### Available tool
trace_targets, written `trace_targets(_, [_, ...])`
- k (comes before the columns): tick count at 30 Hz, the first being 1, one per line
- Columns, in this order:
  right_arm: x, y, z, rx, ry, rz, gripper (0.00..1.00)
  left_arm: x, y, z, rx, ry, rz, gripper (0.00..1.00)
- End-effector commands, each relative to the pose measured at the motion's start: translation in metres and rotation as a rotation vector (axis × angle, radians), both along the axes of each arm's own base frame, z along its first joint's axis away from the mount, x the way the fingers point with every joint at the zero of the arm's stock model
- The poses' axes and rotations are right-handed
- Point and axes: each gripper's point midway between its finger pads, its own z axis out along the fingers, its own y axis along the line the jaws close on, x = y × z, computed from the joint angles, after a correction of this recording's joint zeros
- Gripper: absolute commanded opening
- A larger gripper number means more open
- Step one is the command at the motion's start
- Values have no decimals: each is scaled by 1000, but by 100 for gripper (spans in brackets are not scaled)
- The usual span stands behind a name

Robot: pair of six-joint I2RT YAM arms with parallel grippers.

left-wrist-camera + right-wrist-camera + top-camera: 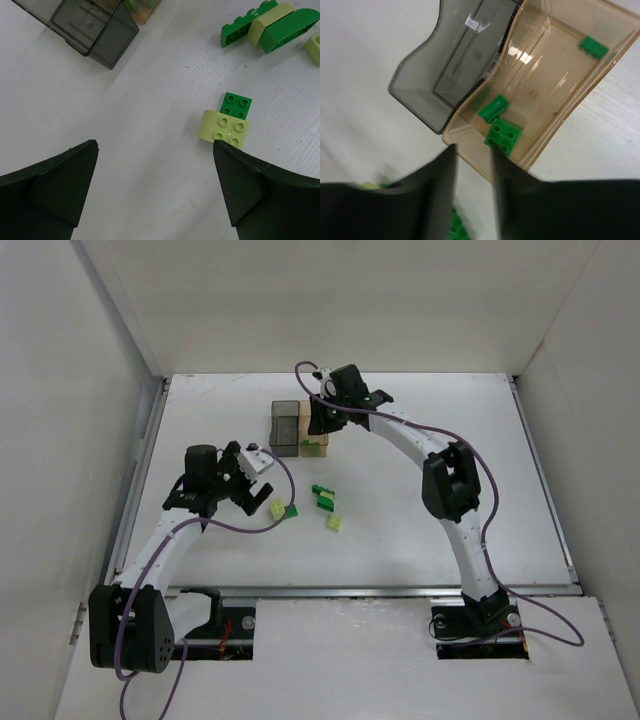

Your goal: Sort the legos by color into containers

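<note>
Counting three dark green bricks [504, 134] inside the tan bin [545, 65]: two at the end below the right end effector, one in the far corner. All are small, studded, glossy plastic. The tan bin is translucent amber and stands upright with a long side touching the smoky grey bin [460, 60], both toward the back of the bench [380, 540]. Loose pieces sit mid-bench. A pale yellow-green brick [225, 131] has a dark green four-stud brick [236, 105] touching its far edge. Further out is a cluster [270, 25] of two dark green pieces with a pale one wedged between them, and a lone pale brick [314, 47] lies at the frame edge near it. Left end effector [154, 145] is spread wide with nothing in it, low over the bench, one fingertip just beside the pale yellow-green brick. Right end effector [471, 150] hovers over the near end of the tan bin, its blurred fingers part-way apart with a narrow gap and nothing between them. The bench is white with a faint grain and has a metal strip [340, 591] along its near edge. Plain white walls [350, 300] close it in at left, back and right.
</note>
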Motion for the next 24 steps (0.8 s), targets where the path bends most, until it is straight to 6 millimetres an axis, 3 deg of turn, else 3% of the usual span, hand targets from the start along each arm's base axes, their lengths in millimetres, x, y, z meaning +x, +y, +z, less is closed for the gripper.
trace_targets(1, [-2,9,54,72,-91,20,29,1,-7,16,-30,-48,-25,99])
trace_targets(2, [-4,7,57,68,-99,25,10,1,-7,16,-30,-48,-25,99])
trace_targets(3, [-5,4,64,63,-116,22,5,1,-7,16,-30,-48,-25,99])
trace_targets(4, [-12,-1,58,44,-107,31,17,1,-7,16,-30,-48,-25,99])
trace_targets(5, [-22,-8,77,37,-148,69,32,1,-7,16,-30,-48,-25,99])
trace_targets(6, [-29,-14,80,20,-164,87,49,1,-7,18,-31,-57,-25,99])
trace_targets(7, [-49,-26,79,-6,-152,116,68,1,-6,19,-25,-63,-30,99])
trace_targets(8, [-61,-32,75,-42,-158,133,71,-1,-6,17,-24,-54,-30,99])
trace_targets(10, [-87,-42,63,-152,-195,197,72,-1,-6,17,-24,-54,-30,99])
trace_targets(11, [-110,-53,33,-223,-147,231,74,1,-6,19,-25,-63,-30,99])
trace_targets(12, [-127,-59,38,-259,-180,268,74,1,-6,19,-25,-63,-30,99])
trace_targets(14, [-162,-59,20,-316,-159,328,75,5,-7,20,-41,-66,-19,99])
trace_targets(15, [-182,-68,5,-351,-134,354,75,6,-8,22,-51,-69,-12,99])
trace_targets(17, [-207,-65,-8,-377,-126,401,75,8,-9,26,-78,-67,6,99])
trace_targets(18, [-217,-68,-20,-397,-113,416,75,10,-8,25,-85,-72,25,99])
trace_targets(24, [-246,-51,-38,-364,-100,429,75,12,-2,26,-139,-44,134,99])
